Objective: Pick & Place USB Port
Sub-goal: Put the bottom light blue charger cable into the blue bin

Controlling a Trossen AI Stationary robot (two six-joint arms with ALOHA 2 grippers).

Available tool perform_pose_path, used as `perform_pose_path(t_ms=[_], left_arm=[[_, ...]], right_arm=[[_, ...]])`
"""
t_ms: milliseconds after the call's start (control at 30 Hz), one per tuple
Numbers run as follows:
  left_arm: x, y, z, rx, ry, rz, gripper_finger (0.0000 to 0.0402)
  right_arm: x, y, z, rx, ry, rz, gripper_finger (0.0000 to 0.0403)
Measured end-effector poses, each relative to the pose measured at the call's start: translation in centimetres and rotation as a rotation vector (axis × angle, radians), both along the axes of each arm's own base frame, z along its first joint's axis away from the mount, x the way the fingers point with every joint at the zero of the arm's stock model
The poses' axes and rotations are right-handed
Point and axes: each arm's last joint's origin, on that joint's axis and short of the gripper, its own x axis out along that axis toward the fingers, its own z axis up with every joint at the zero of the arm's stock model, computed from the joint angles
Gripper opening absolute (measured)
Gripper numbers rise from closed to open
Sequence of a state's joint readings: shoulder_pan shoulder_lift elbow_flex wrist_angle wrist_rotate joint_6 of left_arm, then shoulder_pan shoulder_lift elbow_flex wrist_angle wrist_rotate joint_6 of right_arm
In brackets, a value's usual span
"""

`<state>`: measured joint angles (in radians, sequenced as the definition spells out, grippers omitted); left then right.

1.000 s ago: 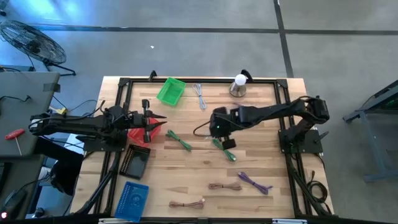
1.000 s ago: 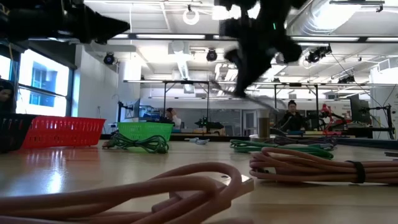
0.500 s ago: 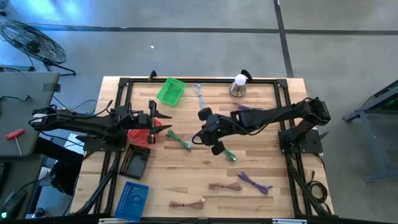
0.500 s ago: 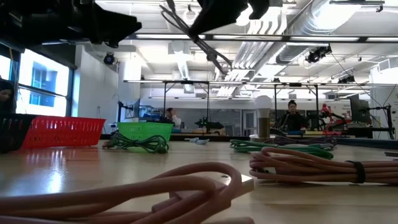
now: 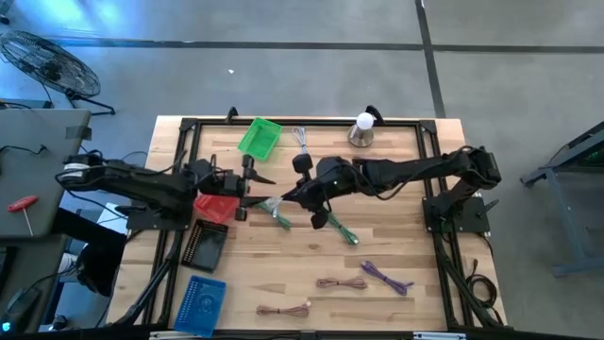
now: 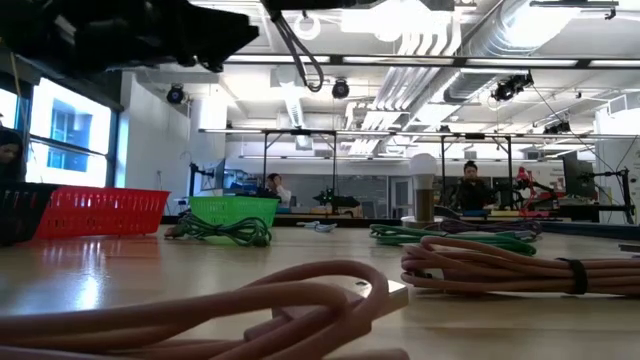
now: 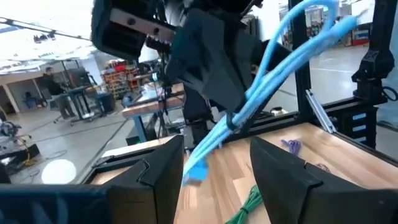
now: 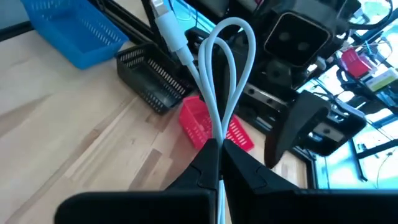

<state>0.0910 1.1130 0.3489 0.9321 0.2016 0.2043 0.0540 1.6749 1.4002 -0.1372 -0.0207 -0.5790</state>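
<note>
The USB cable (image 8: 224,68) is a pale folded bundle with a white plug (image 8: 168,28). My right gripper (image 8: 219,149) is shut on it and holds it in the air over the table's middle left (image 5: 291,196). My left gripper (image 5: 264,191) faces it from the left, open. In the left wrist view the cable's lower end (image 7: 196,171) hangs between the left gripper's (image 7: 216,149) two fingers, and I see no touch. A red basket (image 5: 215,205) stands on the table just under the left gripper. My right gripper pinches the folded cable between its two fingers, several strands together, below the loops (image 8: 214,138). The fingers reach in from the table's right, slanting a little down, and lie along the bundle. The loops and plug stick out past the fingertips toward the left gripper, clear of the table.
A green basket (image 5: 260,138), a black basket (image 5: 205,244) and a blue basket (image 5: 200,300) stand on the table's left half. Green cables (image 5: 276,216) (image 5: 340,229), a white one (image 5: 304,146), a purple one (image 5: 387,276) and brown ones (image 5: 340,283) lie about. A lamp (image 5: 362,129) stands far back.
My right gripper has carried the cable up off the table and toward the table's left, tipping from pointing down to nearly level. My left gripper has moved toward the table's right to meet it, and its fingers now stand wider apart.
</note>
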Motion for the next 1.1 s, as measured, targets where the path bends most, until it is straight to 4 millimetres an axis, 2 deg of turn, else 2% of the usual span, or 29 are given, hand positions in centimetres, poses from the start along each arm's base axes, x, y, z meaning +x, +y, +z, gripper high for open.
perform_pose_path(t_ms=[167, 367, 667, 967, 1100], left_arm=[[1.8, 0.2, 1.0, 0.002, -0.003, -0.004, 0.0174], [3.1, 0.0, 1.6, 0.013, 0.008, -0.09, 0.0174], [3.2, -0.1, 1.1, 0.008, 0.074, -0.15, 0.0174], [3.2, -0.1, 0.9, 0.007, 0.094, -0.161, 0.0174], [3.2, -0.2, 0.8, 0.007, 0.097, -0.162, 0.0174]], right_arm=[[0.0, 0.0, 0.0, 0.022, 0.003, 0.003, 0.0], [-0.1, 0.1, -0.1, 0.026, 0.014, 0.01, 0.0], [-0.3, 0.4, -0.6, 0.02, 0.067, 0.012, 0.0], [-0.6, -0.2, -1.0, -0.087, 0.113, -0.183, 0.0], [-0.6, -0.1, -1.1, -0.085, 0.121, -0.177, 0.0]])
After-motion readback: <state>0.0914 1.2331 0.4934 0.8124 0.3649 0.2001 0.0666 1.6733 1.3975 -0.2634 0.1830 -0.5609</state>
